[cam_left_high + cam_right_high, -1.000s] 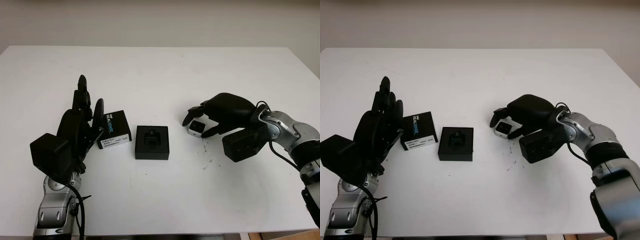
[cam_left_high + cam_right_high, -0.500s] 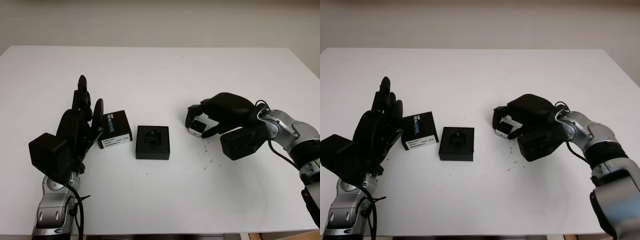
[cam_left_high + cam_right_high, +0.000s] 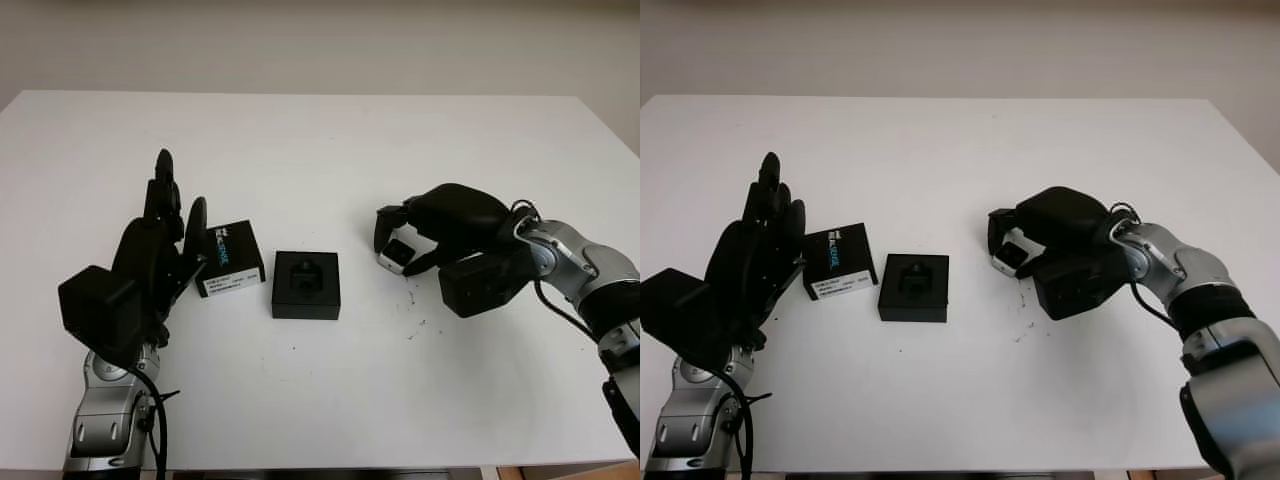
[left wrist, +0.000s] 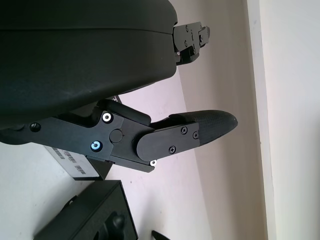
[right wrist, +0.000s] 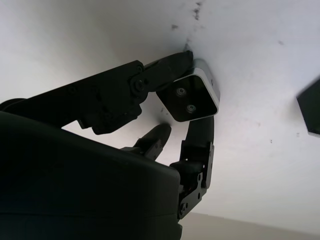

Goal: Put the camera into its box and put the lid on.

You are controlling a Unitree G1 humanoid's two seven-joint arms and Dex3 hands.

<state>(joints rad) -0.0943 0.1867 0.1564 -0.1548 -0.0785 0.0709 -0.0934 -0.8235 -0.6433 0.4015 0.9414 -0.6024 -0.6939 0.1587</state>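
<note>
The small silver camera [image 3: 399, 253] sits right of centre in the head views, clasped between the fingers [image 5: 165, 75] of the right hand [image 3: 425, 232] just above the white table [image 3: 330, 150]. Left of it, near the middle of the frame and well apart, the open black box [image 3: 305, 285] lies on the table, with its printed lid [image 3: 229, 272] just beside it further left. The left hand [image 3: 165, 235] stands at the left of the frame, close to the lid, released and holding nothing.

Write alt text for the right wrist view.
The right robot hand grips a small silver-edged camera between its black fingers just above the white table. A dark box corner shows at one edge.
</note>
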